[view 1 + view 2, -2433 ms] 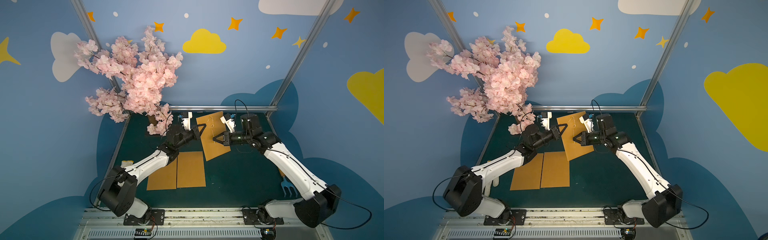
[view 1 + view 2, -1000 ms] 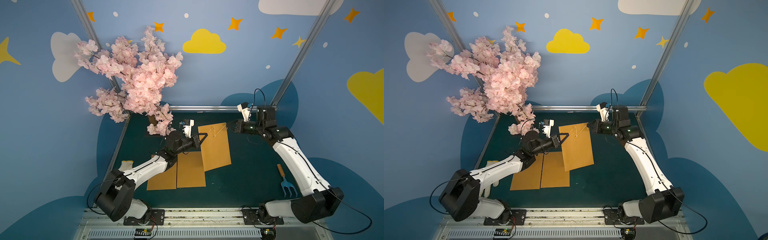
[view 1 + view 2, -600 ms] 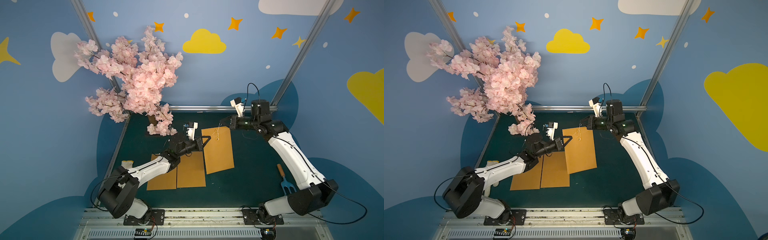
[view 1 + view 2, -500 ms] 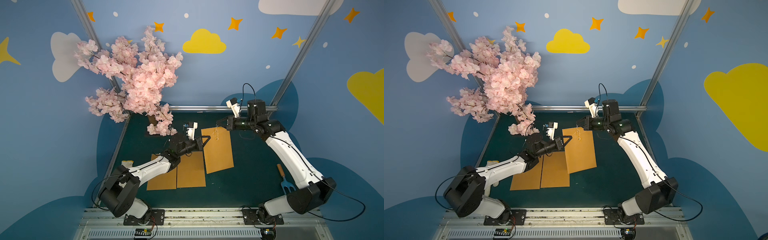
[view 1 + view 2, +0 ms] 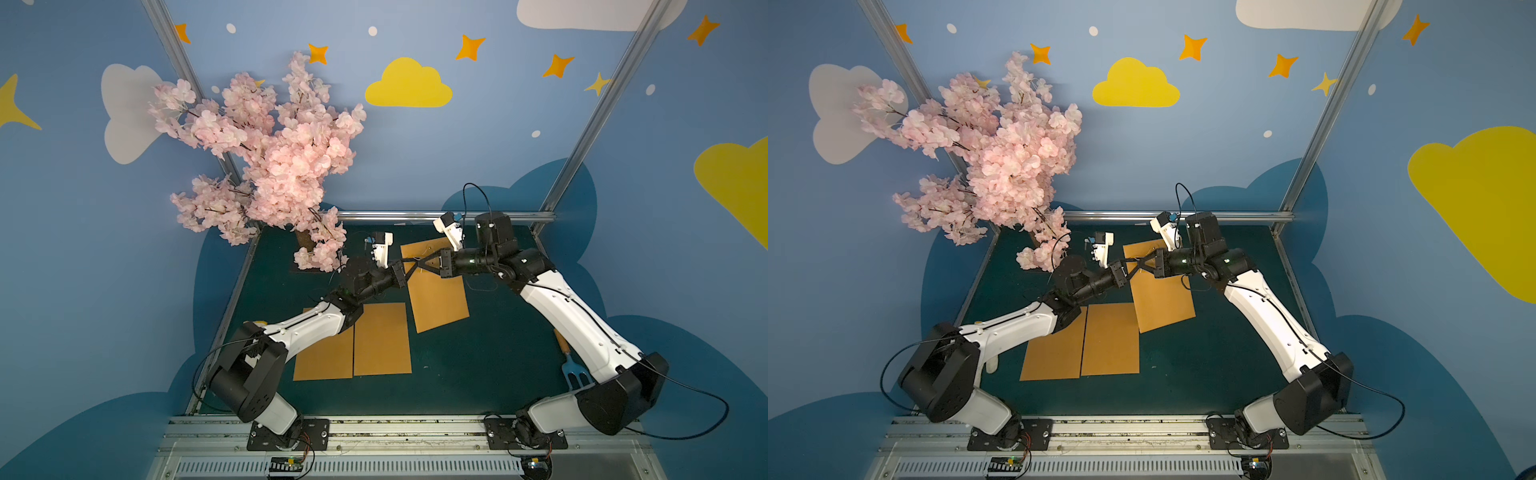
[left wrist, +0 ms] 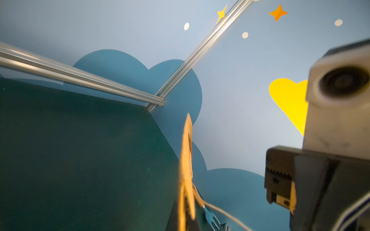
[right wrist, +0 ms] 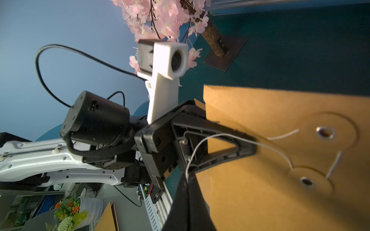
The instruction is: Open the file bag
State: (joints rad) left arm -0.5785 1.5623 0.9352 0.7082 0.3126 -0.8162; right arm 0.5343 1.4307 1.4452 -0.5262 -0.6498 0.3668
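Toward the back of the counter point(image 5: 478, 365), I see the file bag point(image 5: 438, 295) held up off it at a slant, its flap end pointing at the rear rail. Its near corner sits just beside two more bags point(image 5: 380, 338) that lie flat, side by side.

My left gripper point(image 5: 409, 268) is clamped shut on the bag's left edge, close to the flap. From the left wrist camera the bag shows edge-on.

My right gripper point(image 5: 424, 262) comes in from the opposite side, tip almost meeting the left one. It is closed, and in the right wrist view its tips pinch the white string point(image 7: 230, 138). That string runs from the lower paper disc point(image 7: 306, 182) across the left gripper's finger and loops down to the pinch. The upper disc point(image 7: 325, 133) sits on the flap, which lies flat against the bag.

A pink blossom tree point(image 5: 274, 166) stands at the back left corner. A blue hand fork point(image 5: 573, 370) lies at the counter's right edge, beside the right arm.
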